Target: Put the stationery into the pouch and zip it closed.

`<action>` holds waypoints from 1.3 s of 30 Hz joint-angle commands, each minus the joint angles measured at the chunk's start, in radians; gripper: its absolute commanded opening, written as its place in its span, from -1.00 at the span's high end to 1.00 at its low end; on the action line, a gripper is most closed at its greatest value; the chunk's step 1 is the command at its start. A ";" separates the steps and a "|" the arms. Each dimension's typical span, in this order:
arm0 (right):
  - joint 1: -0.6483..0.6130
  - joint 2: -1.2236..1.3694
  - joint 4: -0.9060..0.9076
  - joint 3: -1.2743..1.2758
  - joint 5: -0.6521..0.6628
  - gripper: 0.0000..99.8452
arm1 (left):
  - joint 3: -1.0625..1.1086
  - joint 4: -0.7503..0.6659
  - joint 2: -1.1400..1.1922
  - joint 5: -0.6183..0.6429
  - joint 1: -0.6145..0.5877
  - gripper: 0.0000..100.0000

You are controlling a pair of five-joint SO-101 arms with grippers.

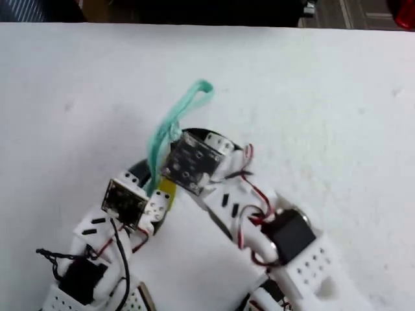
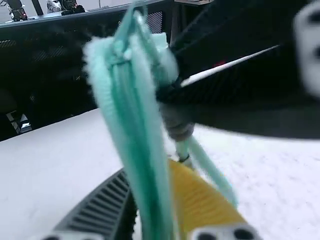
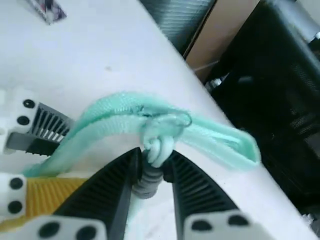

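Left hand point(image 1: 157, 192): low on the left of the worktop, closed on the pouch's near end, the fabric pinched between its grey finger point(image 2: 100, 210) and yellow finger point(image 2: 200, 200).
Pouch point(image 1: 170, 126): mint-green and fuzzy, held on edge, running from the left hand past the right hand, its far end pointing toward the back of the worktop.
Zip pull point(image 3: 152, 150): a mint cord knot above a grey bead, at the pouch's upper edge.
Right hand point(image 3: 151, 160): at the middle, just right of the left hand, black fingers drawn almost together and nipping the zip pull.
Worktop point(image 1: 324, 97): white, under both arms.
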 commanded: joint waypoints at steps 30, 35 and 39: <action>-0.013 -0.033 -0.031 -0.092 -0.011 0.97 | -0.144 0.080 -0.004 0.184 -0.101 0.95; -0.015 -0.024 -0.031 -0.091 -0.011 0.97 | -0.137 0.080 -0.004 0.178 -0.058 0.96; -0.015 -0.024 -0.031 -0.089 -0.011 0.97 | -0.135 0.087 -0.004 0.112 -0.001 0.96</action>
